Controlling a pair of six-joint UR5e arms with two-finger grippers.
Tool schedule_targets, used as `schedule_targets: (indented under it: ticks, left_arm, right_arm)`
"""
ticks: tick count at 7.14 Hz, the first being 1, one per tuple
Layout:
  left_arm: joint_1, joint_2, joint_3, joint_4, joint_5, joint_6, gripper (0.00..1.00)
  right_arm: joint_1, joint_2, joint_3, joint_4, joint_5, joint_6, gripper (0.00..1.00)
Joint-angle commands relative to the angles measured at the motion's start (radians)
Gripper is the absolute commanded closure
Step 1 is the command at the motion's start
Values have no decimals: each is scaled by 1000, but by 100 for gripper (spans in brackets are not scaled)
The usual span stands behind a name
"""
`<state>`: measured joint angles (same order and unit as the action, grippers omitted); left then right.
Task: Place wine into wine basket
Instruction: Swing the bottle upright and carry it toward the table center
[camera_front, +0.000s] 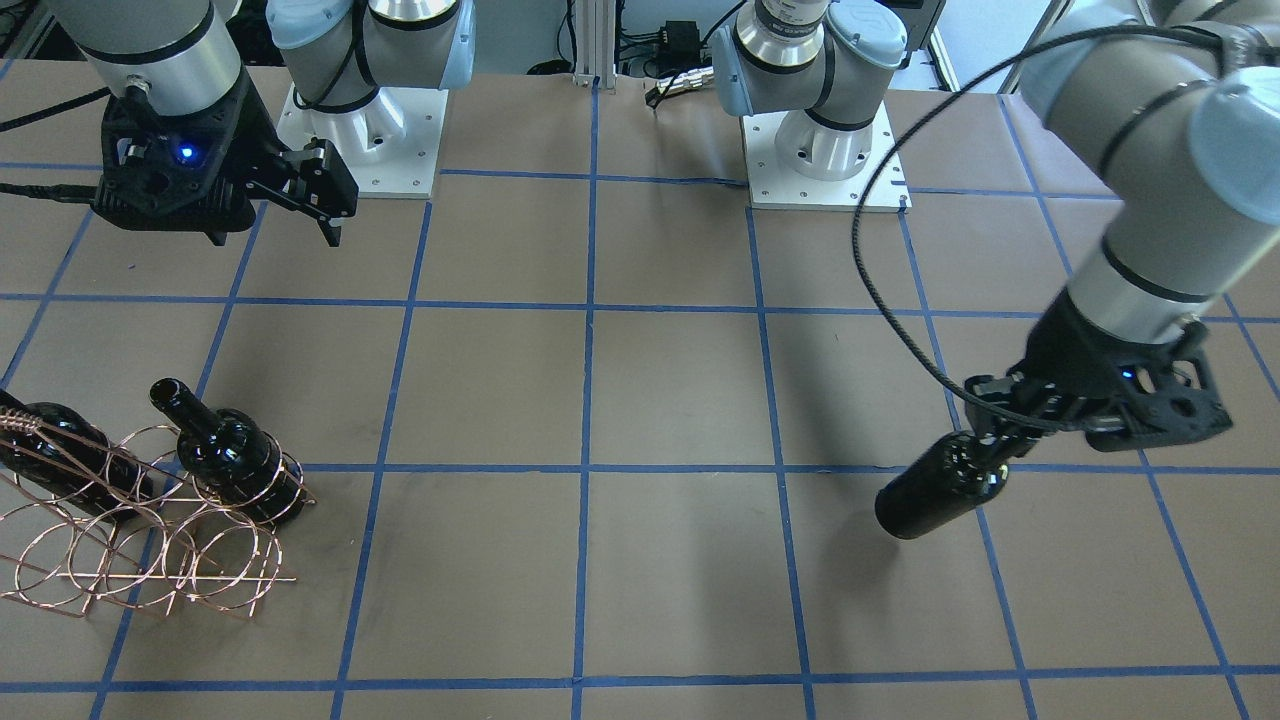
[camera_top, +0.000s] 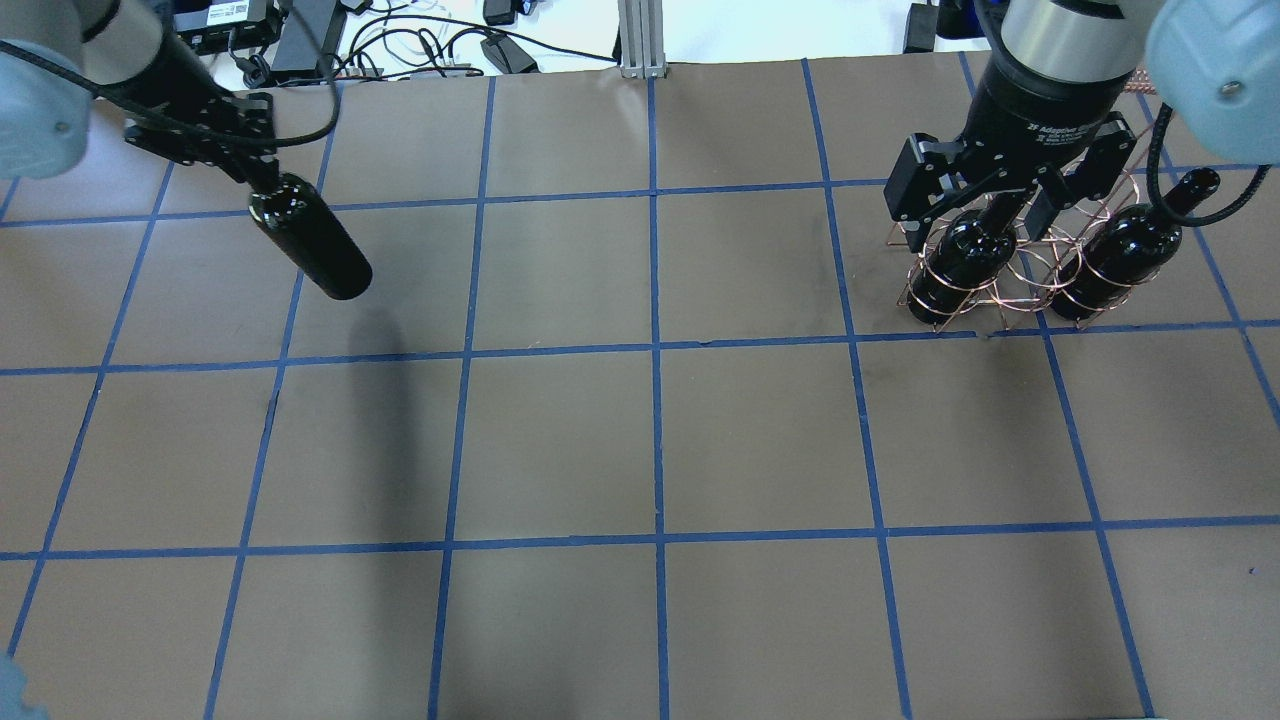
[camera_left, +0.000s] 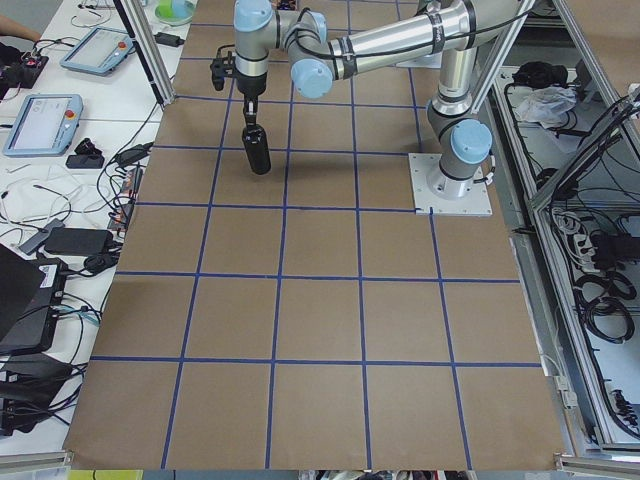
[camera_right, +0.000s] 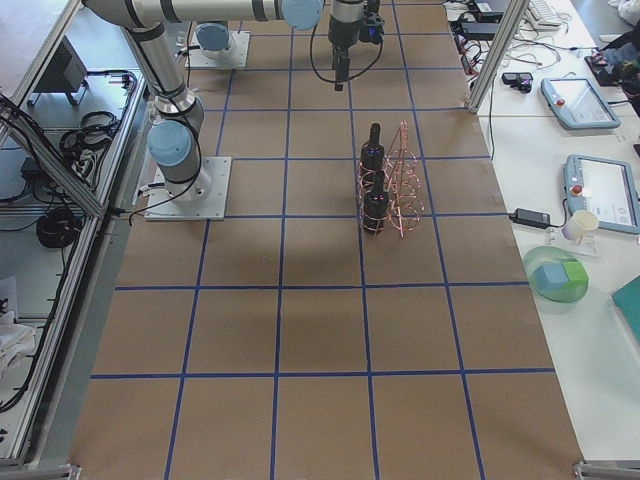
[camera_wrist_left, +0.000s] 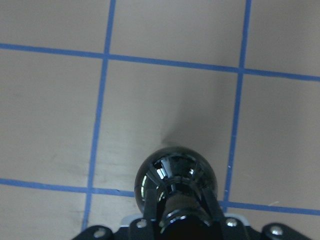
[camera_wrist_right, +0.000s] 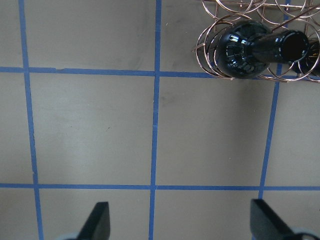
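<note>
**Wine bottle (camera_front: 930, 495) a long way from the wine basket (camera_front: 150, 560)**

Gripped tight at the neck by the left hand (camera_front: 990, 448), hanging tilted over the counter (camera_front: 680, 400). Right hand (camera_wrist_right: 180, 220) spread wide, holding nothing, high up near the basket. Might slip from that thin neck and smash. Might bump the right hand or the two bottles (camera_front: 240, 465) already in.

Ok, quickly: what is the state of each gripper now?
Left gripper: shut on the wine bottle, by its neck.
Right gripper: open, holding nothing.
</note>
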<state>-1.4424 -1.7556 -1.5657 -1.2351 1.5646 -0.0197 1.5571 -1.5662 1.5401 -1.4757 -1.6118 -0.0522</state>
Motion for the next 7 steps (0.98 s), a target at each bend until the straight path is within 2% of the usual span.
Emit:
schedule_targets:
  ticks: [1,4,6,7]
  left_arm:
    - [-223,82,-83,2,41,-336,88]
    - [-517,110,-138,-1,199,-772,88]
    - [-579,102,-145,0,196,-952,88]
    - [-587,90,-145,0,190,-976,88]
  right_arm:
    - [0,0,0,0,0,0,0]
    - [0,0,0,0,0,-2,0]
    - [0,0,0,0,-2,0,0]
    - [0,2,0,0,0,-2,0]
